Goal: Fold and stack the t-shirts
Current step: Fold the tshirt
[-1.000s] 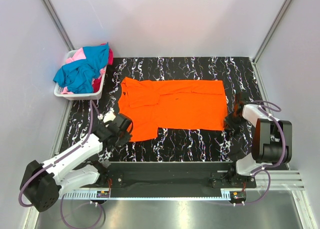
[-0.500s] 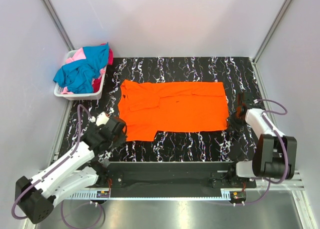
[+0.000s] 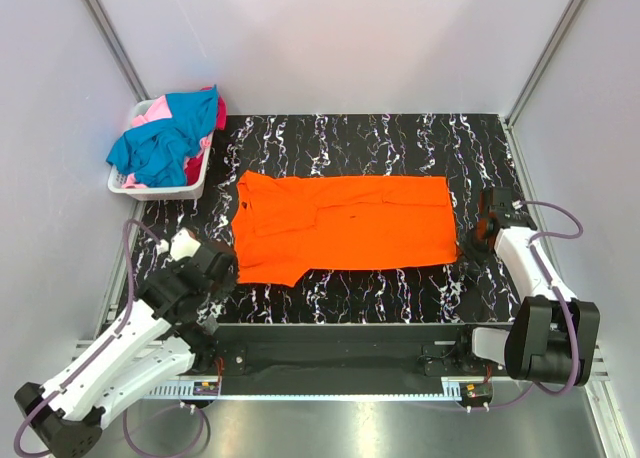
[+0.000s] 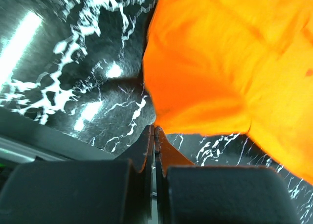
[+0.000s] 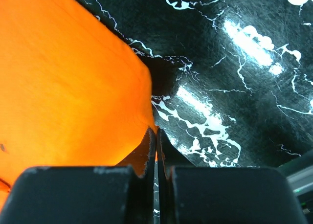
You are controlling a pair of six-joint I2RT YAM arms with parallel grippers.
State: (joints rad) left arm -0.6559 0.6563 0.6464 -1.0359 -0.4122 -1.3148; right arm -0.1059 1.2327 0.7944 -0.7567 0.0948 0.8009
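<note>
Orange t-shirt [image 3: 345, 226] partly folded beside the basket [image 3: 160, 191], which holds the other t-shirts [image 3: 165, 138]. We see left gripper [image 4: 153, 133] and right gripper [image 5: 155, 136] clamped shut on the ends of its long edge farther from the basket; we judge a fold in hand, next carrying that edge across evenly

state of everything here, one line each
orange t-shirt: partly folded, near corners pinched
left gripper: shut on the orange t-shirt's near corner
right gripper: shut on its other near corner
white basket: upright, overfilled
teal, pink and red t-shirts: crumpled, unfolded, heaped in the white basket
</note>
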